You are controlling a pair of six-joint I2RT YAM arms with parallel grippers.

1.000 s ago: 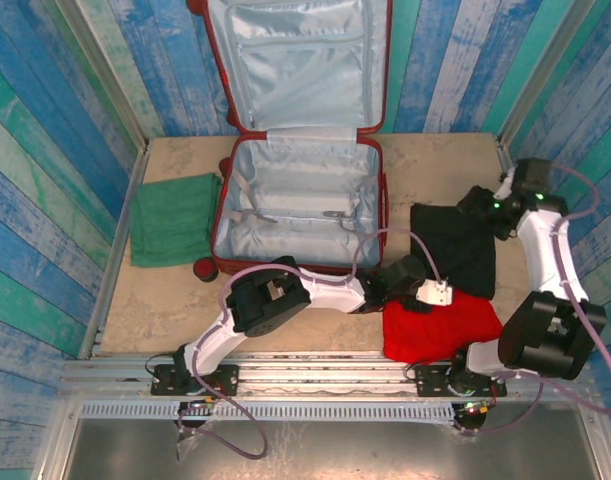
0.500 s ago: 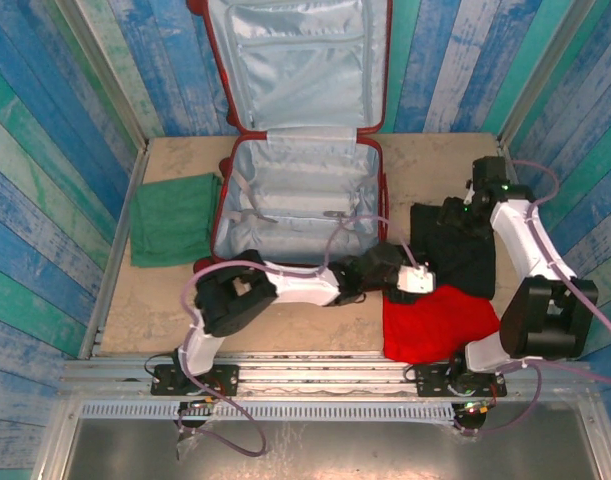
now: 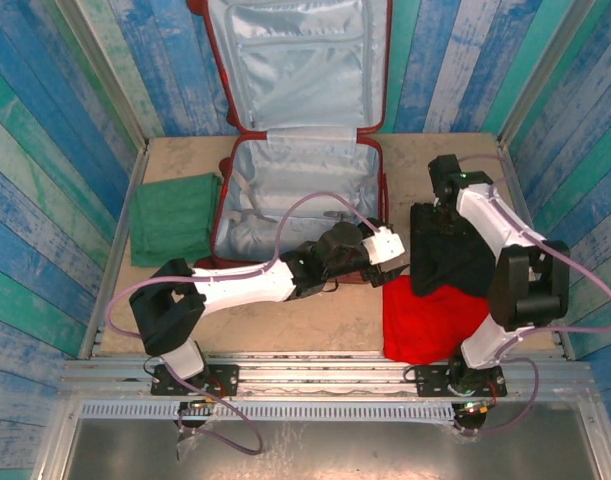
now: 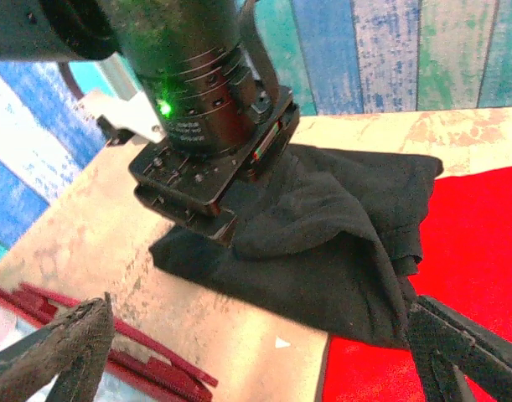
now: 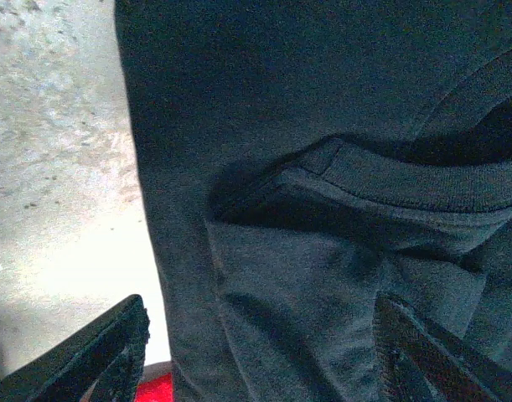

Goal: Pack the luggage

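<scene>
While the luggage (image 3: 275, 180) lies open leftward, left fingers (image 4: 63, 343) wide beside its rim, right fingers (image 5: 113, 343) wide above black cloth (image 5: 306, 126)

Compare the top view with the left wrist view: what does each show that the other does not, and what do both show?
Top view adds: the green cloth left of the suitcase, and the suitcase's pale lining and raised lid. Left wrist view adds: the left tool seen from close by, its two dark fingers spread wide, and the folds in the black cloth under the right tool. Both share: the black cloth, the red cloth touching it, the right tool above the black cloth, and a strip of the suitcase's red edge.
</scene>
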